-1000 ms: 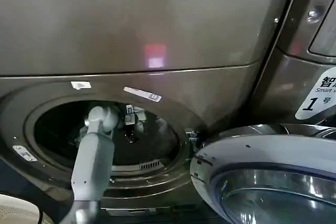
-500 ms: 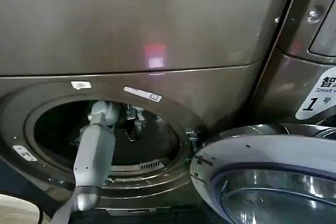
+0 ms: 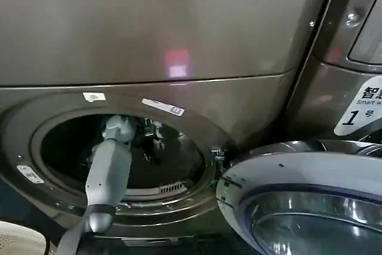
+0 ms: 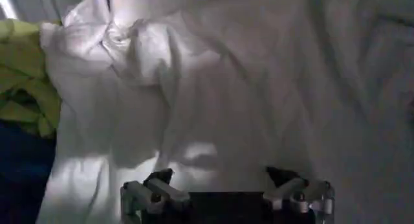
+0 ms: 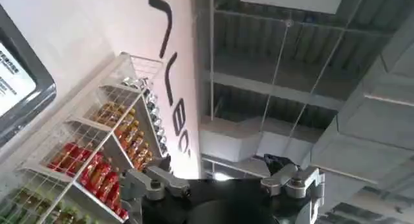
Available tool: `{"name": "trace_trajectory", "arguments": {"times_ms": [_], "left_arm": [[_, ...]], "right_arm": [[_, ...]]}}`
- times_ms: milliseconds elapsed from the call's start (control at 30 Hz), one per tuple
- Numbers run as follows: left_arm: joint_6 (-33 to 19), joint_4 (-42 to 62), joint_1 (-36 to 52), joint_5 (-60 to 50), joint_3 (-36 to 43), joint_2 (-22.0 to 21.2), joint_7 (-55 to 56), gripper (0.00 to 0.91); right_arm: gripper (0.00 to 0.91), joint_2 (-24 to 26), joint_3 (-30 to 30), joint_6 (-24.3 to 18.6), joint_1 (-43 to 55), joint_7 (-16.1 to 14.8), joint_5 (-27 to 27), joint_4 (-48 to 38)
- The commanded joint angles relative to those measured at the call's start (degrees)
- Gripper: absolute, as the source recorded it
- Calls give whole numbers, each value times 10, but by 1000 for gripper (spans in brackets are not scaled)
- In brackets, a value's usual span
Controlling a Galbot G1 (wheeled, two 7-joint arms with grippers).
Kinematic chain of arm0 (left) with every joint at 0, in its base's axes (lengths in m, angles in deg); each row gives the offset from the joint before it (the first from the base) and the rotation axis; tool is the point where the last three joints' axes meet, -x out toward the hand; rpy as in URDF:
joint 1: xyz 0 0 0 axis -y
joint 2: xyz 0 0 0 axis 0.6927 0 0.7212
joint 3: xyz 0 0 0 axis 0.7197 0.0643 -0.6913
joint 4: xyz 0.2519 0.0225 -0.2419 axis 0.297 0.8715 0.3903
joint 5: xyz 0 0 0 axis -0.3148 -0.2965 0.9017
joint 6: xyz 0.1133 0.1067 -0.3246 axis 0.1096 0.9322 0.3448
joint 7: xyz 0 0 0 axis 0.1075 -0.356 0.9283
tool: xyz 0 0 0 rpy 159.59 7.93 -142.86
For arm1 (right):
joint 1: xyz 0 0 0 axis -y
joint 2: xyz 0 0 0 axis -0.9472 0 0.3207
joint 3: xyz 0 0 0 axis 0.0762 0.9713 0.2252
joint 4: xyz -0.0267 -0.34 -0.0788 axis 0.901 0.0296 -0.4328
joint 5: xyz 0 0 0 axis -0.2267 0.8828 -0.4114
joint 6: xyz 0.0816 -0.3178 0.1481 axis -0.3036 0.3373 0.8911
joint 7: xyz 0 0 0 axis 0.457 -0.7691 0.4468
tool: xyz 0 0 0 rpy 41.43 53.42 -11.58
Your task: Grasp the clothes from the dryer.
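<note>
Clothes are lying inside the dryer, a heap of whitish-grey cloth with a yellow-green piece and a dark navy piece at one side of it. In the head view the left arm is reaching from the lower left through the round porthole, and the left gripper is sitting deep in the dark drum near the upper middle of the opening. In the left wrist view the left gripper is hanging just above the pale cloth with its jaws spread apart, nothing between them, the fingertips close to the folds but apparently not touching. The dryer's door is standing open at the lower right, and a white "1" label is showing on the panel to the right. The right gripper is pointing up toward a ceiling and a wire rack of bottles, its jaws parted and holding nothing.
</note>
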Motion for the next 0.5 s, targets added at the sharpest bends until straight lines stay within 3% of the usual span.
{"name": "trace_trajectory", "arguments": {"times_ms": [33,100,133,233,500], "left_arm": [[4,0,-3,13,1,1,-2,592],[4,-3,-5,13,1,2,-2,512],[3,-5,-6,13,1,3,-2,410],[4,-10,-7,20,2,3,-2,239],[6,-24,-11,35,5,7,-2,171]], "right_arm": [[907,0,2,0,0,0,0,3],[907,0,3,1,-1,0,0,3],[907,0,3,1,-1,0,0,4],[907,1,4,2,-1,0,0,4],[907,0,5,3,-2,1,-1,5]]}}
